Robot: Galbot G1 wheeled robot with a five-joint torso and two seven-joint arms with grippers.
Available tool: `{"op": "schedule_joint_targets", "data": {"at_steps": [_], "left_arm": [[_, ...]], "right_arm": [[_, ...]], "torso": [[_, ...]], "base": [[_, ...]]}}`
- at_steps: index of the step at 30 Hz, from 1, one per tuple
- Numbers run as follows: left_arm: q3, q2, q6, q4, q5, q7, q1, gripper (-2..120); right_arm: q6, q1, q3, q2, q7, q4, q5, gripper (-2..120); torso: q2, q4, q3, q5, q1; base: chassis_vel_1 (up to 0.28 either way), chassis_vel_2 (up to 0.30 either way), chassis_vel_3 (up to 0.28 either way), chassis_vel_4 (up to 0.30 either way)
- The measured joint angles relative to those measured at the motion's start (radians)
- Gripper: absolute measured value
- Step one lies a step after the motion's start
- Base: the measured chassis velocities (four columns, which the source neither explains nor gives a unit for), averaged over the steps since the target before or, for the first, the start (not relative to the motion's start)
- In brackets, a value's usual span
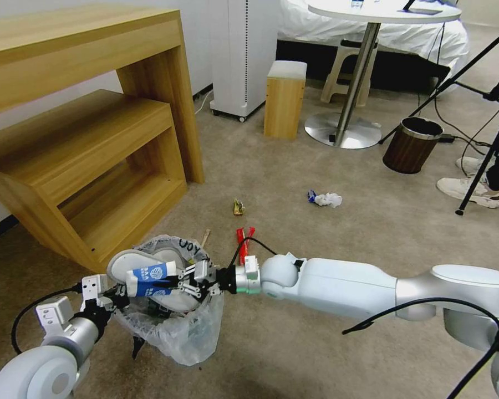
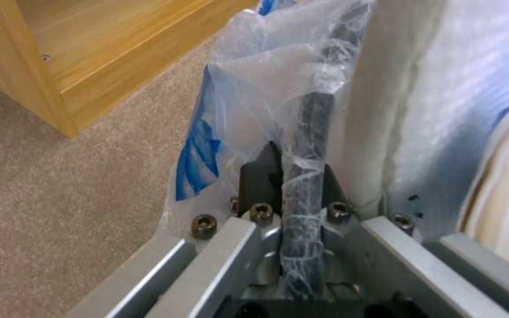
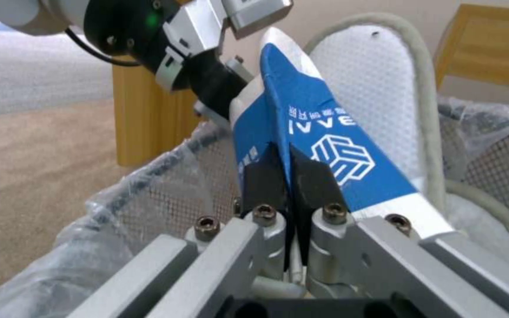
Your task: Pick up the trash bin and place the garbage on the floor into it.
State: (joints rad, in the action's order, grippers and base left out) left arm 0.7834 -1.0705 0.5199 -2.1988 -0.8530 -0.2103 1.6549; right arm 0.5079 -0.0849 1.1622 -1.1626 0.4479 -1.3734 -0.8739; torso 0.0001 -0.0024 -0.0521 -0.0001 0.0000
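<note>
Left gripper (image 2: 301, 194) clamps the rim of the bin (image 1: 202, 332), held just above the carpet (image 1: 316, 354). Right gripper (image 3: 290, 176) pinches the carton (image 1: 149, 277) over the bin mouth, atop slippers (image 1: 125, 261). Shelf (image 1: 94, 166) adjacent left.

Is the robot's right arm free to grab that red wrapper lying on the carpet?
Probably not yet: the right gripper is shut on a blue-and-white carton over the bag-lined trash bin. The red wrapper lies close by, unobstructed.
</note>
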Motion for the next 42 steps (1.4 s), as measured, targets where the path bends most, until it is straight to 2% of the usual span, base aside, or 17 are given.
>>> {"op": "schedule_joint_targets", "data": {"at_steps": [8,13,16,17,20,21,28,29,31,33,35,36,37,39,42], "left_arm": [[-0.001,-0.004,-0.005,-0.008,-0.002,0.011,0.003,1],[-0.001,-0.008,-0.005,-0.015,-0.002,0.011,0.009,1],[-0.001,-0.012,-0.005,-0.017,0.004,0.011,0.018,1],[-0.001,-0.012,-0.005,-0.017,0.004,0.011,0.018,1],[0.000,-0.015,-0.005,-0.021,0.009,0.011,0.023,1],[0.000,-0.015,-0.005,-0.021,0.009,0.011,0.023,1],[0.011,-0.017,-0.005,-0.028,0.012,0.012,0.036,1],[0.011,-0.017,-0.005,-0.028,0.012,0.012,0.036,1],[0.015,-0.018,-0.007,-0.030,0.015,0.012,0.042,1],[0.016,-0.018,-0.007,-0.030,0.017,0.012,0.044,1],[0.018,-0.019,-0.011,-0.032,0.020,0.012,0.050,1],[0.033,-0.020,-0.010,-0.023,0.035,-0.005,0.057,1],[0.033,-0.020,-0.010,-0.023,0.035,-0.005,0.057,1],[0.029,-0.021,-0.010,-0.024,0.039,-0.006,0.059,0],[0.027,-0.022,-0.009,-0.027,0.040,-0.004,0.061,0]], "right_arm": [[-0.006,0.007,0.002,0.051,0.004,-0.014,0.005,0],[-0.007,-0.003,-0.002,0.057,0.001,-0.014,0.014,2],[-0.012,-0.009,-0.010,0.057,-0.021,-0.019,0.023,14],[-0.012,-0.009,-0.010,0.057,-0.021,-0.019,0.023,14],[-0.017,-0.011,-0.020,0.061,-0.032,-0.030,0.024,30],[-0.017,-0.011,-0.020,0.061,-0.032,-0.030,0.024,30],[-0.021,-0.007,-0.036,0.064,-0.043,-0.050,0.023,57],[-0.021,-0.007,-0.036,0.064,-0.043,-0.050,0.023,57],[-0.025,-0.010,-0.052,0.064,-0.061,-0.066,0.015,68],[-0.028,-0.013,-0.059,0.065,-0.068,-0.073,0.013,71],[-0.040,-0.019,-0.083,0.070,-0.088,-0.097,0.010,83],[-0.048,-0.022,-0.121,0.083,-0.130,-0.102,-0.004,86],[-0.048,-0.022,-0.121,0.083,-0.130,-0.102,-0.004,86],[-0.069,-0.028,-0.154,0.086,-0.168,-0.137,-0.015,96],[-0.085,-0.034,-0.191,0.096,-0.194,-0.159,-0.026,100]], "torso": [[0.000,-0.0005,0.000,0.0000,0.000],[0.000,-0.0004,0.000,0.0002,0.000],[0.000,-0.0002,0.000,0.0002,0.000],[0.000,-0.0002,0.000,0.0002,0.000],[0.000,-0.0002,0.000,0.0001,0.000],[0.000,-0.0002,0.000,0.0001,0.000],[0.000,-0.0003,0.000,0.0001,0.000],[0.000,-0.0003,0.000,0.0001,0.000],[0.000,-0.0003,0.000,0.0001,0.000],[0.000,-0.0002,0.000,0.0001,0.000],[0.000,-0.0003,0.000,-0.0003,0.000],[0.000,-0.0002,0.000,0.0002,0.000],[0.000,-0.0002,0.000,0.0002,0.000],[0.000,0.0000,0.000,0.0001,0.000],[0.000,0.0000,0.000,-0.0003,0.000]], "base": [[0.000,0.000,0.000,0.000],[0.000,0.000,0.000,0.000],[0.000,0.000,0.000,0.000],[0.000,0.000,0.000,0.000],[0.000,0.000,0.000,0.000],[0.000,0.000,0.000,0.000],[0.000,0.000,0.000,0.000],[0.000,0.000,0.000,0.000],[0.000,0.000,0.000,0.000],[0.000,0.000,0.000,0.000],[0.000,0.000,0.000,0.000],[0.000,0.000,0.000,0.000],[0.000,0.000,0.000,0.000],[0.000,0.000,0.000,0.000],[0.000,0.000,0.000,0.000]]}}
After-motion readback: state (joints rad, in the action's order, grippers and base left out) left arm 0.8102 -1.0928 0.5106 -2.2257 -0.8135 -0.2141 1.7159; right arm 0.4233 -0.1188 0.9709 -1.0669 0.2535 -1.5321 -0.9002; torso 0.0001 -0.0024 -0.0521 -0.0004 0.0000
